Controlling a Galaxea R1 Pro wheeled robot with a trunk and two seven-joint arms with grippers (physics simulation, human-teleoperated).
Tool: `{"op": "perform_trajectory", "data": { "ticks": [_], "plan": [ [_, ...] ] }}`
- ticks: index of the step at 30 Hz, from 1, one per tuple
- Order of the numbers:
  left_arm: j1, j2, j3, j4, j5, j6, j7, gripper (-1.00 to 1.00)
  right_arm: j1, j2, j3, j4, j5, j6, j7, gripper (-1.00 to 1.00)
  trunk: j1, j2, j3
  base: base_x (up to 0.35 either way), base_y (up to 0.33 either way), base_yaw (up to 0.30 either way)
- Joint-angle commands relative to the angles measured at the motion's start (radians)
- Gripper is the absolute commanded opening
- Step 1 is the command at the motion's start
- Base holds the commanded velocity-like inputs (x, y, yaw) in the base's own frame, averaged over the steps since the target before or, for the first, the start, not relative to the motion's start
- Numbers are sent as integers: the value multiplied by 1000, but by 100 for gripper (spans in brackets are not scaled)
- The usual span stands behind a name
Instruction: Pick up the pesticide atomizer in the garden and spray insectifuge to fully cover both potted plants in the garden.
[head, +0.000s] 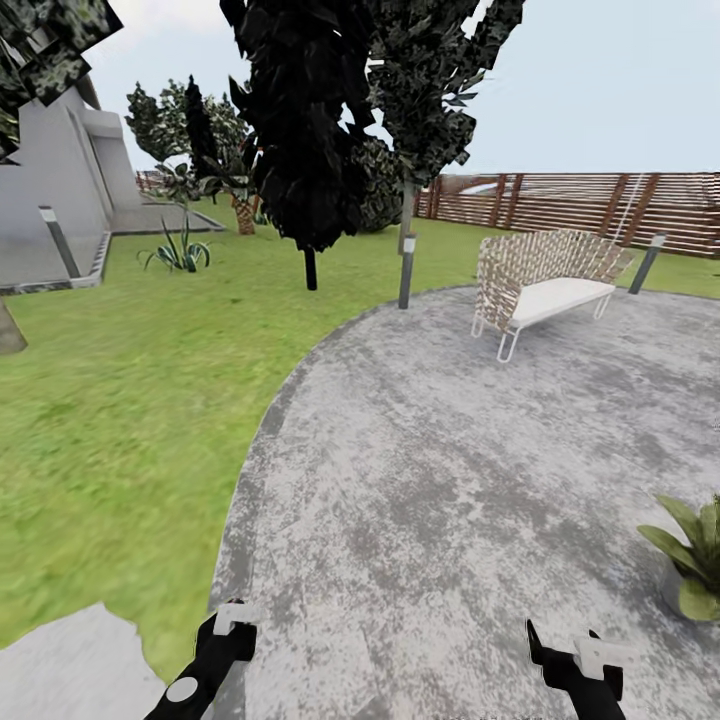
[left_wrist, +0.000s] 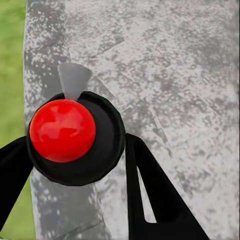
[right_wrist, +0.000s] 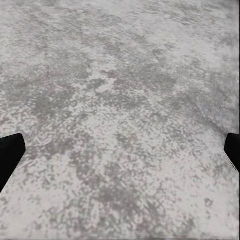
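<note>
My left gripper (head: 228, 632) hangs low over the patio's left edge, shut on the pesticide atomizer (left_wrist: 62, 130). In the left wrist view the atomizer is seen end-on, as a red knob on a dark round body pinched between the black fingers (left_wrist: 150, 190). My right gripper (head: 566, 652) is open above bare stone; its fingertips (right_wrist: 10, 150) sit at the far sides of the right wrist view, with nothing between them. One potted plant (head: 692, 552), with broad green leaves in a grey pot, stands at the right edge of the head view, right of the right gripper. I see no whitish specks on its leaves.
The round grey stone patio (head: 450, 450) stretches ahead, with lawn (head: 120, 400) to its left. A wicker seat (head: 545, 280) stands at the far right, and a lamp post (head: 407, 265) and a dark tree (head: 310, 150) at the far rim. The wooden fence (head: 600, 205) and a spiky agave (head: 178, 250) lie beyond.
</note>
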Motion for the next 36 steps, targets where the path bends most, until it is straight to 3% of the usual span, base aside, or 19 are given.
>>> {"op": "perform_trajectory", "data": {
  "ticks": [1,36],
  "plan": [
    [0,1,-3,0,-2,-3,1,-100,-1,0,0,1,0,-3,0,100,0,0,0,0,0,-253],
    [0,1,-6,4,-2,-3,1,-100,-1,0,0,13,0,-3,0,100,0,0,36,8,-14,-253]
  ]
}}
